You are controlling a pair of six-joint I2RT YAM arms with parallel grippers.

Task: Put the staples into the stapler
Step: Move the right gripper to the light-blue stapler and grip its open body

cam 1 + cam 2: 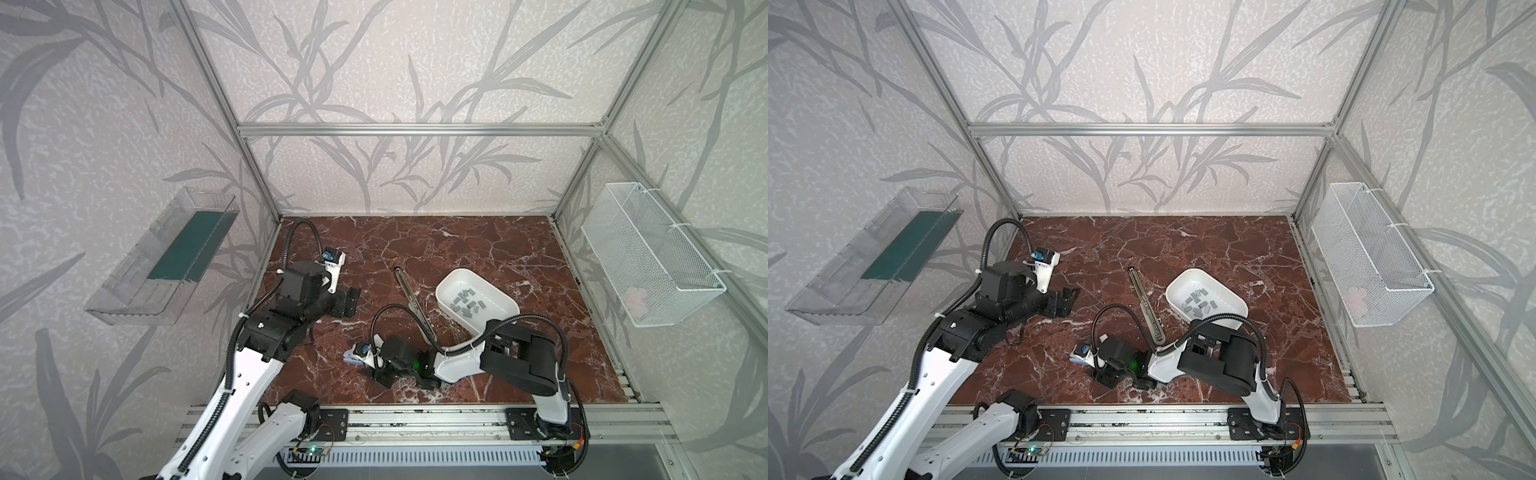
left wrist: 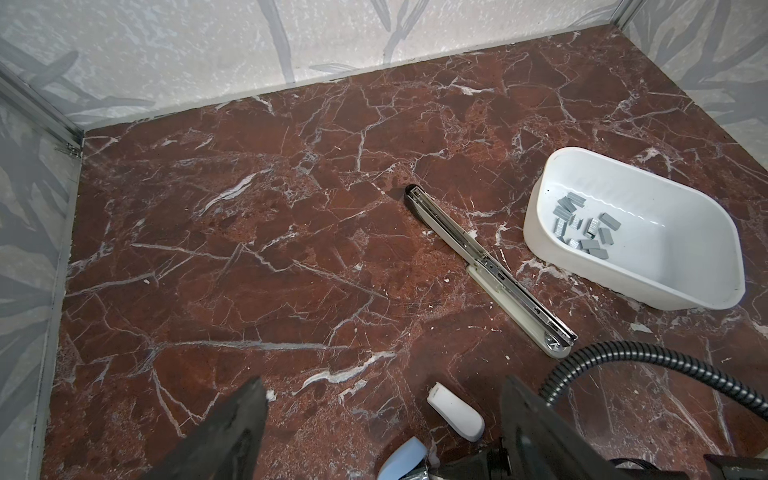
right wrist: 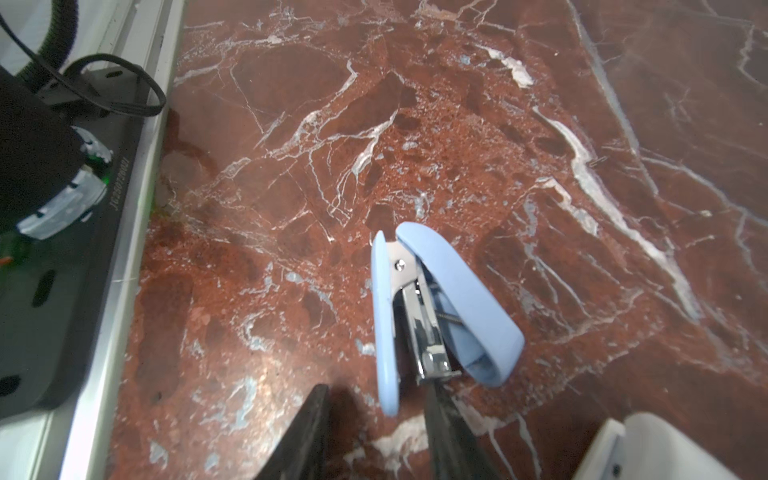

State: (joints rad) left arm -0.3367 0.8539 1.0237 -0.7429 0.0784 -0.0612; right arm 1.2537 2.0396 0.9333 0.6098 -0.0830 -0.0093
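A small light-blue stapler (image 3: 419,307) lies on the marble, its cover swung up and its metal magazine (image 3: 428,332) bare. My right gripper (image 3: 376,390) is open at its near end. The blue base tip sits between the fingers, one finger (image 3: 446,428) is against the magazine's end, and the other stands apart. In both top views the stapler is mostly hidden under the right wrist (image 1: 397,361). The staples (image 1: 467,303) (image 2: 582,226), several grey strips, lie in a white tub (image 1: 505,299). My left gripper (image 1: 354,300) (image 2: 382,399) hovers open and empty at left.
A long stapler (image 1: 413,303) (image 2: 490,266) lies opened flat between the arms, beside the tub. A small white stapler (image 2: 455,415) lies close to the blue one. A clear tray (image 1: 162,257) hangs on the left wall and a mesh basket (image 1: 652,257) on the right.
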